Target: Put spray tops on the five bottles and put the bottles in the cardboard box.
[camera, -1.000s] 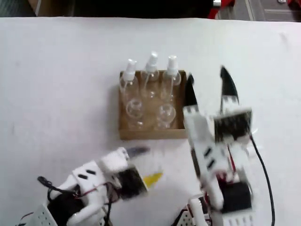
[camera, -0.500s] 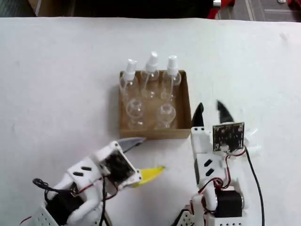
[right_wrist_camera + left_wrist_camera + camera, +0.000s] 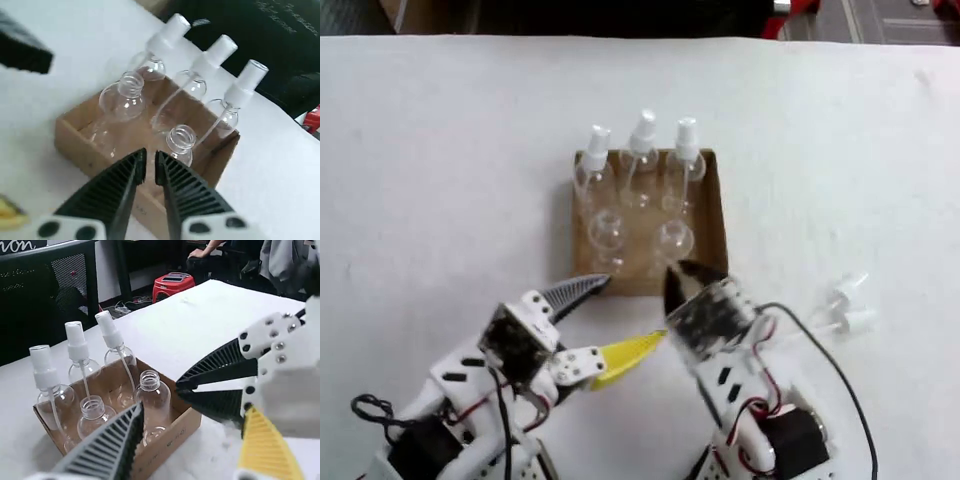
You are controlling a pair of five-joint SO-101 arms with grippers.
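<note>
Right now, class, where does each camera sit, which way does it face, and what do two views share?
High view: fixed above, looking down on the white table and brown cardboard box; both arms at near edge.
Left wrist view: on the left arm, facing the box; own grey and yellow jaws open, right arm's black jaws beside.
Right wrist view: on the right arm, looking down into the box; own black jaws nearly shut.
Shared by wrist views: two uncapped clear plastic bottles.
</note>
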